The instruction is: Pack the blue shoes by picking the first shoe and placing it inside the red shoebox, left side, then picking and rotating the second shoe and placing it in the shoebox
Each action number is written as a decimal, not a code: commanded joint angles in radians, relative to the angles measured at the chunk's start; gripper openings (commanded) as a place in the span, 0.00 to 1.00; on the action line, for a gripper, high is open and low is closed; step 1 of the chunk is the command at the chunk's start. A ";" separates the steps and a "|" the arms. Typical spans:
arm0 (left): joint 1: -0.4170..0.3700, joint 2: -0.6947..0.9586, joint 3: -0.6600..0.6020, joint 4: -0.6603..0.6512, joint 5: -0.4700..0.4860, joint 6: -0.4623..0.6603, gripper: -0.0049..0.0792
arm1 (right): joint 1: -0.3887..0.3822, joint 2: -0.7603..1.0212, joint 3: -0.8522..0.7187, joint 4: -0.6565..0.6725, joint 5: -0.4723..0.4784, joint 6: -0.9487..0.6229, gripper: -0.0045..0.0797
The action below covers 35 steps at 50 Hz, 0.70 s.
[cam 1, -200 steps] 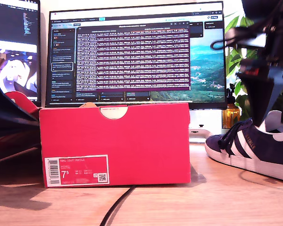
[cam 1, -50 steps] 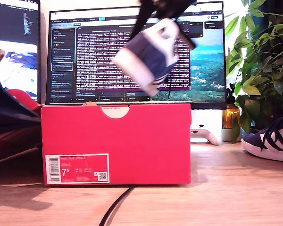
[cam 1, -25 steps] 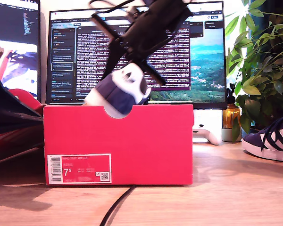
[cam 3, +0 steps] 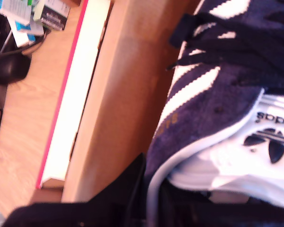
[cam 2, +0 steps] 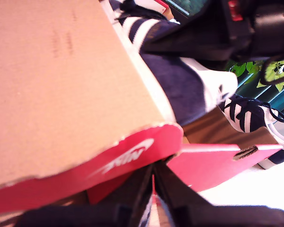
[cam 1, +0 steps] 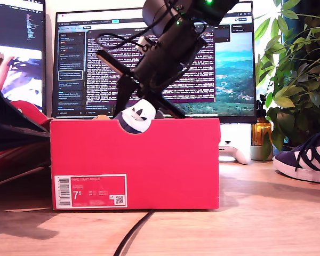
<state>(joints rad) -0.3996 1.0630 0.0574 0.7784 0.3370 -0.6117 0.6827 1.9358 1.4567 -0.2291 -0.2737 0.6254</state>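
- My second gripper (cam 3: 154, 198) is clamped on the heel end of the first shoe (cam 1: 137, 118). In the second wrist view the white heel tab and collar sit right at the jaws.
- In the exterior view that arm reaches down from the top centre of the frame into the red shoebox (cam 1: 170, 160). The shoe's white heel shows through the notch (cam 1: 152, 121) in the box's top edge, left of centre, so the shoe is partly inside and I reckon not yet bottomed out.
- My first gripper (cam 2: 154, 187) is somewhere by the box lid. Its fingers look close together, but I can't tell if they're pinching anything.
- The second shoe (cam 1: 305, 159) waits on the desk (cam 1: 256, 213) at the right edge of the exterior view, well apart from the box.
- To do this step well:
  - Lower slowly and hug the brown inner wall (cam 3: 113, 94) beside the shoe, so there's space for its partner.
  - Get the sole flat on the floor before letting go, since a tilted drop could leave it sprawled across the middle.
  - Open the jaws fully and lift straight up so the laces don't snag.
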 commanded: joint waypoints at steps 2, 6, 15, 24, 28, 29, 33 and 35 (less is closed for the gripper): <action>-0.003 0.005 -0.019 0.012 0.003 -0.002 0.03 | 0.023 0.023 0.025 0.042 0.000 0.007 0.04; -0.003 0.005 -0.019 0.012 0.003 -0.002 0.03 | 0.031 0.036 0.025 0.042 0.002 0.007 0.04; -0.003 0.005 -0.019 0.009 0.003 -0.002 0.03 | 0.043 0.050 0.025 0.026 0.028 0.006 0.04; -0.003 0.005 -0.019 0.003 0.003 -0.002 0.04 | 0.052 0.050 0.025 0.040 0.046 0.007 0.04; -0.003 0.005 -0.019 -0.001 0.003 -0.002 0.03 | 0.052 0.050 0.025 0.045 0.044 0.007 0.14; -0.003 0.005 -0.019 -0.003 0.003 -0.001 0.04 | 0.052 0.050 0.025 0.044 0.042 0.007 0.18; -0.003 0.005 -0.019 -0.008 0.003 -0.001 0.03 | 0.055 0.050 0.027 0.042 0.032 0.007 0.40; -0.003 0.005 -0.019 -0.011 0.003 -0.001 0.03 | 0.056 0.050 0.027 0.042 0.024 0.007 0.49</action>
<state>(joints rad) -0.3996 1.0630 0.0574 0.7612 0.3378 -0.6117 0.7284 1.9923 1.4567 -0.2081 -0.2478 0.6315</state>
